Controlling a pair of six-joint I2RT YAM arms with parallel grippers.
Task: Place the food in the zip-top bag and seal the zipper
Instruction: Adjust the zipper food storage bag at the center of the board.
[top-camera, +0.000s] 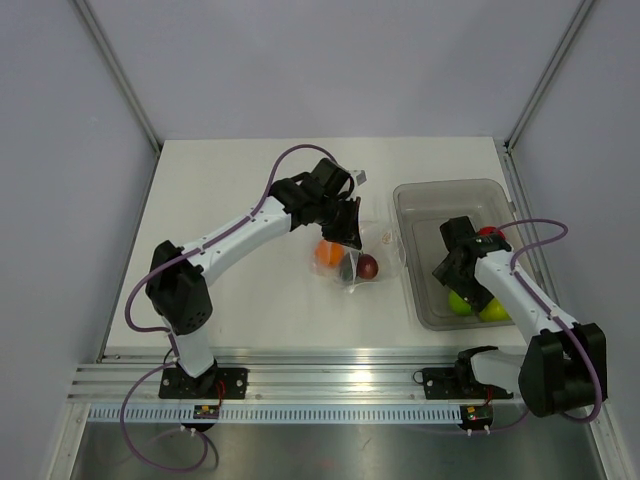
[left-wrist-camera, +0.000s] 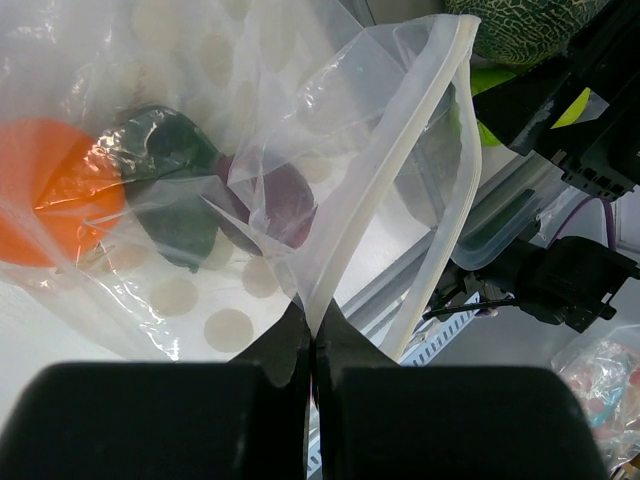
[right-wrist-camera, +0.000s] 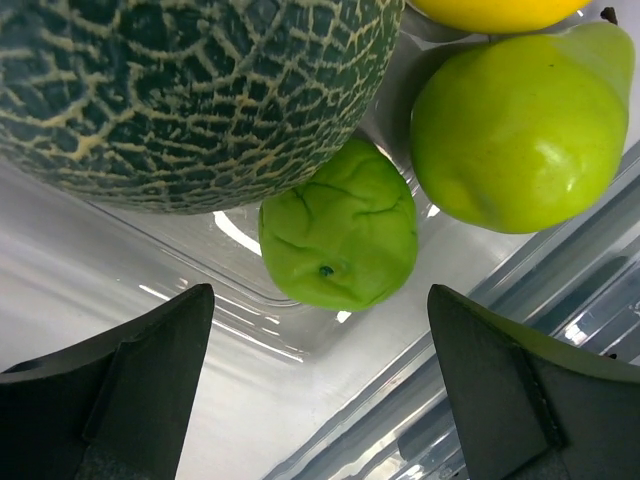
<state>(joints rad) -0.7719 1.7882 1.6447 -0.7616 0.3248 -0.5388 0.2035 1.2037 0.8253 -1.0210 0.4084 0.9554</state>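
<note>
No legible text, label or number on anything.

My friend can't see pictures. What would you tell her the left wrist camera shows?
The left gripper is pinched shut on the white zipper strip of a clear bag with white dots, and the bag's mouth gapes open. Inside the bag are an orange, a dark green fruit and a dark red ball.

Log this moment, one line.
left gripper: shut on zipper | zip-top bag: unsealed, holds orange, plum | right gripper: open above wrinkled green fruit in tub
</note>
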